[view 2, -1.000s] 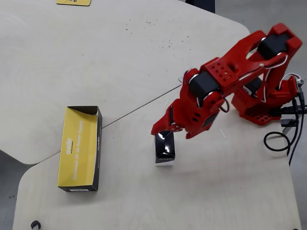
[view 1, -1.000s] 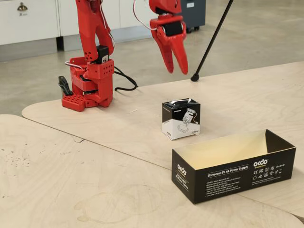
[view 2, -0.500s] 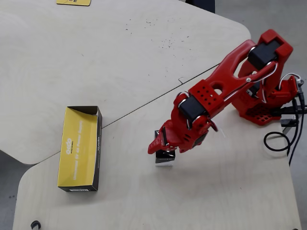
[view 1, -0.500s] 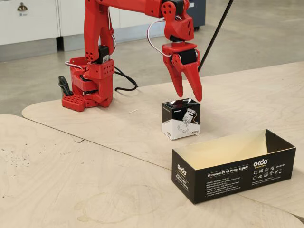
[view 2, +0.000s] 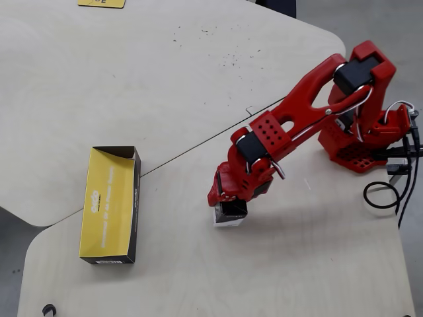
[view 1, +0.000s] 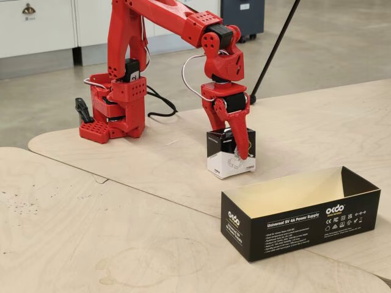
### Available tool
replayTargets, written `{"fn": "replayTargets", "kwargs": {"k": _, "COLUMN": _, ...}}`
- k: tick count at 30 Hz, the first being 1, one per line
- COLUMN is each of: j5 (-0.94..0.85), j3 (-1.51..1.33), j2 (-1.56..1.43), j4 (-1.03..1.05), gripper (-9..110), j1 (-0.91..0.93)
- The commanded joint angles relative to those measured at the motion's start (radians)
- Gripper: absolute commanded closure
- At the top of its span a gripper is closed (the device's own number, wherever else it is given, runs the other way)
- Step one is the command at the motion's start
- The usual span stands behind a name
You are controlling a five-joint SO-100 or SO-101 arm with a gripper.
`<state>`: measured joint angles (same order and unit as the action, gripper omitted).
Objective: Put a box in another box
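so the red arm's gripper [view 1: 235, 149] is down over the small box [view 1: 227, 163] in the fixed view, pointing straight down, fingers [view 1: 244, 139] spread across the box's black upper part, one in front of its face. whether they actually press on the box i cannot tell; jaws look apart around it. the small box sits on the plywood table [view 1: 122, 207], white lower part with the printed drawing still showing below the finger.

overhead view: gripper [view 2: 221, 201] covers most of the small box [view 2: 230, 212], only its edge pokes out under the red wrist. long black box [view 2: 109, 204] lies well apart to the left in this view, open side up, yellowish inside, nothing in it.

fixed view shows the long black box [view 1: 300, 212] nearer the camera, right of the small one, white print and logo on its side. arm base [view 1: 114, 108] stands at the back left, black cable [view 1: 160, 105] behind it.
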<state>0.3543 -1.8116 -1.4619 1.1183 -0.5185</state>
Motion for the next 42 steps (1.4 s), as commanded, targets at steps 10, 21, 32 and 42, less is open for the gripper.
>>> {"fn": "replayTargets", "kwargs": {"k": 10, "j5": -0.107, "j3": 0.247, "j2": -0.14, "j4": 0.207, "gripper": 93, "j1": 0.12}}
{"fn": "replayTargets", "kwargs": {"k": 21, "j5": -0.202, "j3": 0.706, "j2": -0.117, "j4": 0.356, "gripper": 93, "j1": 0.15}}
{"fn": "replayTargets", "kwargs": {"k": 32, "j5": -0.215, "j3": 0.864, "j2": 0.084, "j4": 0.245, "gripper": 93, "j1": 0.112}}
{"fn": "replayTargets", "kwargs": {"k": 42, "j5": -0.314, "j3": 0.908, "j2": 0.184, "j4": 0.037, "gripper": 94, "j1": 0.132}}
